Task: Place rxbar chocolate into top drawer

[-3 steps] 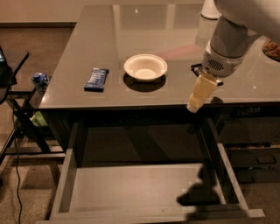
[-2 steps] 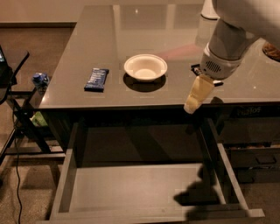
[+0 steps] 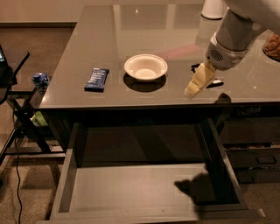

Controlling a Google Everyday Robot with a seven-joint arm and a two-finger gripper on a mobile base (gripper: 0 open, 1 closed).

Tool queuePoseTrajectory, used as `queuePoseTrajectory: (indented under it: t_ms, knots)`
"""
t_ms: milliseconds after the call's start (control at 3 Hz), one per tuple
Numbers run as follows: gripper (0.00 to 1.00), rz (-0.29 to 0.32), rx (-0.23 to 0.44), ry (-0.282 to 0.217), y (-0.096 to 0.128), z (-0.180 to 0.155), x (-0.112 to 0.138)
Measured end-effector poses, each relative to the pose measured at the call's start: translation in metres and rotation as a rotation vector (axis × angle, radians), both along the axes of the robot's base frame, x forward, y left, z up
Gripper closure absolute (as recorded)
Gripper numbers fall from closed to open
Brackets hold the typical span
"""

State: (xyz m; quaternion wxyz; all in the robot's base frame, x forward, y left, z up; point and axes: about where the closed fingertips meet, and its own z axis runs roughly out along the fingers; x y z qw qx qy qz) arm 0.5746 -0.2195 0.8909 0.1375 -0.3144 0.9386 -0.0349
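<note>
Claw (image 3: 192, 91), apart or together I cannot tell, hovers at 4 o'clock from the table's (image 3: 131, 26) white bowl (image 3: 145, 67), partly covering the black rxbar chocolate (image 3: 217, 83); top drawer (image 3: 131, 188) open at 6 o'clock.

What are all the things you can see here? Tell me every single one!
table: one, shiny grey, middle of the view.
top drawer: one, grey, pulled open below the table's front edge.
bowl: one, white, on the table near the middle.
snack bar: one, dark blue, on the table left of the bowl.
rxbar chocolate: one, black, on the table right of the bowl, mostly hidden behind the hand.
container: one, white, far side of the table.
small object: one, blue, left of the table.
arm: one, pale grey, upper right.
hand: one, cream, over the table's front edge, right of the bowl.
</note>
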Motion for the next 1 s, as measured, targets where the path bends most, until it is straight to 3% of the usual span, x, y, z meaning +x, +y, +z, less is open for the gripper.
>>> queuePoseTrajectory:
  t_ms: [333, 667, 1000]
  knots:
    - [0.00, 0.001, 0.009, 0.008, 0.000, -0.003, 0.005]
    - [0.00, -0.047, 0.019, 0.023, -0.011, -0.011, 0.026]
    - [0.00, -0.116, 0.013, 0.026, -0.037, -0.015, 0.068]
